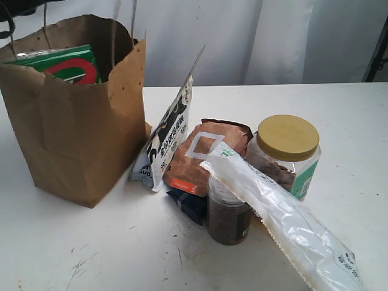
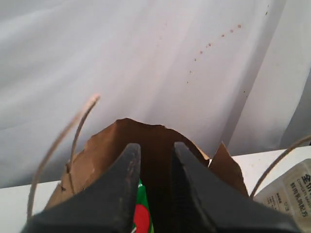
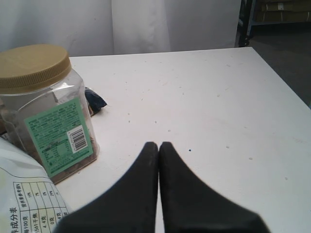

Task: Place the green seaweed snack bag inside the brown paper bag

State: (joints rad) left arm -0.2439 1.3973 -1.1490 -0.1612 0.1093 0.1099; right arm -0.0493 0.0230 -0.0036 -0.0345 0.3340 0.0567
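The green seaweed snack bag [image 1: 66,65] stands inside the brown paper bag [image 1: 79,139] at the left of the table, with its red-arc top showing above the rim. In the left wrist view my left gripper [image 2: 156,145] hangs over the paper bag's mouth [image 2: 104,145]. Its jaws are open, and the green packet [image 2: 143,213] lies low beside one finger with a dark gap to the other. My right gripper [image 3: 159,144] is shut on nothing, low over bare white table. It does not show in the exterior view.
Beside the paper bag lean a white-and-black pouch [image 1: 167,142] and a reddish-brown packet [image 1: 203,154]. A yellow-lidded jar [image 1: 288,151] [image 3: 39,97], a small dark jar [image 1: 229,215], a dark blue packet [image 1: 188,203] and a long clear plastic packet [image 1: 279,218] crowd the middle.
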